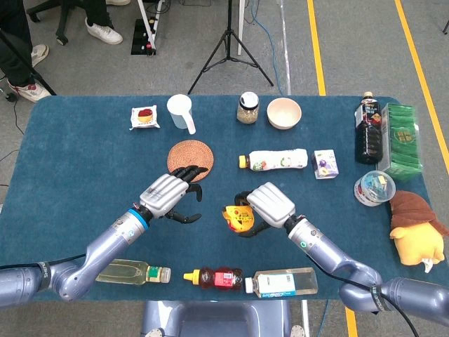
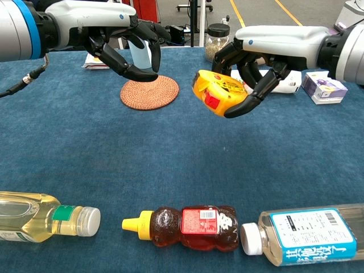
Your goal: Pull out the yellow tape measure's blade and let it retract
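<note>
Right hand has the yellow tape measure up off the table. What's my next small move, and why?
Probably bring the left hand across to the tape measure and pinch the blade tip. The right hand grips the case in the air, the left holds nothing, and no blade is out yet.

Lab/test hall: grey floor with yellow tape lines (image 1: pixel 316 49), tripod (image 1: pixel 229 43) far side, blue-clothed tabletop (image 1: pixel 77 154) of props.

a grey floor (image 1: pixel 351 49) lies beyond the far edge of the blue-covered table (image 1: pixel 70 161), crossed by yellow lines (image 1: pixel 317 49). a black tripod (image 1: pixel 229 49) stands behind the far edge, and a person's white shoes (image 1: pixel 104 31) show near the far left corner.
</note>
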You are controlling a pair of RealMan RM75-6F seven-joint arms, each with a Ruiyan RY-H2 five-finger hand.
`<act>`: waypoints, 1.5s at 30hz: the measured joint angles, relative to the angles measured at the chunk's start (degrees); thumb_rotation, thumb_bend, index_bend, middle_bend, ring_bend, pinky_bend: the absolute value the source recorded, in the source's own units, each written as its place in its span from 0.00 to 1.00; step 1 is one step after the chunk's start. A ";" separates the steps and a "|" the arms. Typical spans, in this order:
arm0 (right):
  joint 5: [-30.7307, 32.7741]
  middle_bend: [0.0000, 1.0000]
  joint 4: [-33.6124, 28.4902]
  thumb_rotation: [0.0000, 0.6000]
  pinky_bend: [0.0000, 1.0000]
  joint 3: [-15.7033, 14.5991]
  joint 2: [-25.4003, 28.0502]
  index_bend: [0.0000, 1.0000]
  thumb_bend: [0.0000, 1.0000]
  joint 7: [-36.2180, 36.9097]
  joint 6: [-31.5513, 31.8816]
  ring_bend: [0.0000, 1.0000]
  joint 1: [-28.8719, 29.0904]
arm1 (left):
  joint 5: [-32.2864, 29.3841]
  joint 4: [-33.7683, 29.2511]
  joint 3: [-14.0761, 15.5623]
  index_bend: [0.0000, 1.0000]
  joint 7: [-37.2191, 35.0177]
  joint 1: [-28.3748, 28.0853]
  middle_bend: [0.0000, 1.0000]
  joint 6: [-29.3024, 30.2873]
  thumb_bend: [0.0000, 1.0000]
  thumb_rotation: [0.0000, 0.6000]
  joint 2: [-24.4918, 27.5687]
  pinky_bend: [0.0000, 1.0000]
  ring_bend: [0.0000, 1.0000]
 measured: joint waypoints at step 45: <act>3.35 0.70 -0.74 0.64 0.59 0.61 -0.63 0.67 0.17 -1.88 -1.54 0.63 1.59 | 4.90 8.17 -1.46 0.43 -17.55 -2.71 0.07 -6.14 0.27 0.70 -5.18 0.09 0.00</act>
